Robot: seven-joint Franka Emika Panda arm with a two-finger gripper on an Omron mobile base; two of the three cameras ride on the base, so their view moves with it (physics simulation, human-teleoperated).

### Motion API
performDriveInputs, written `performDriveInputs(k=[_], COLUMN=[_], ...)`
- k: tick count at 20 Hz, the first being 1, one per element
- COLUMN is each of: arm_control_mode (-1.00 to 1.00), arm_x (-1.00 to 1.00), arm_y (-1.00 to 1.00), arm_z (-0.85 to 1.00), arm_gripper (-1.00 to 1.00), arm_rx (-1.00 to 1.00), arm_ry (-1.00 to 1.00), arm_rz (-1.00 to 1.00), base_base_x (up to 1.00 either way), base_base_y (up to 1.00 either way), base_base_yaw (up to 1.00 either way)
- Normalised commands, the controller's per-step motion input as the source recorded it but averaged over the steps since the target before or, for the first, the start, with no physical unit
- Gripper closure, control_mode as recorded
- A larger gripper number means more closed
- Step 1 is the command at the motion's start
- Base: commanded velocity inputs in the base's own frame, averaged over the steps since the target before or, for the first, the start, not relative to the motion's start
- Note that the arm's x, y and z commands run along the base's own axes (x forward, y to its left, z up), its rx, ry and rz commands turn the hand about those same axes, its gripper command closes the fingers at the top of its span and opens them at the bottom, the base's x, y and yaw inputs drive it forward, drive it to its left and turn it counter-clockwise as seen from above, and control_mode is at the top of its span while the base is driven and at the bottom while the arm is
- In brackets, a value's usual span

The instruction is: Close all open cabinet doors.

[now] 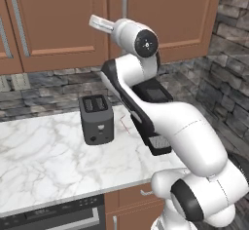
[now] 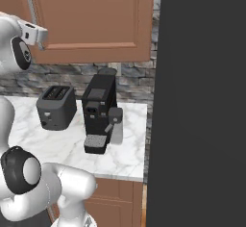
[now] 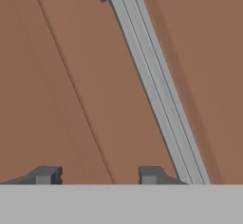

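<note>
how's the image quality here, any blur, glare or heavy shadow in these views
Left base view: even flat light, soft shadow beside the toaster on the counter. Right base view: a dark unlit panel covers the right side; no glare on the coffee machine. Hand view: the handle and cabinet door look soft, slightly blurred up close.

Close before my claw (image 3: 97, 175) is a reddish-brown cabinet door (image 3: 71, 76), its brushed-silver bar handle (image 3: 154, 83) slanting from the top edge down just past my right fingertip (image 3: 151, 174), nothing held between the tips.
</note>
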Motion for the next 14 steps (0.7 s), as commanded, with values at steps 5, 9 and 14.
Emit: performDriveInputs(k=[5,9,14], arm_control_mode=[-1.0,-1.0,-1.0], arm_x=[0.52,0.59,0.63], arm_y=[-0.15,-0.18,-0.2], arm_z=[-0.15,-0.03,0.0], arm_gripper=[-1.0,-1.0,-1.0], arm_rx=[0.0,0.0,0.0], arm_ry=[0.0,0.0,0.0], arm_rz=[0.0,0.0,0.0], base_base_x=[0.0,0.0,0.0], base_base_y=[0.0,0.0,0.0], base_base_yaw=[0.0,0.0,0.0])
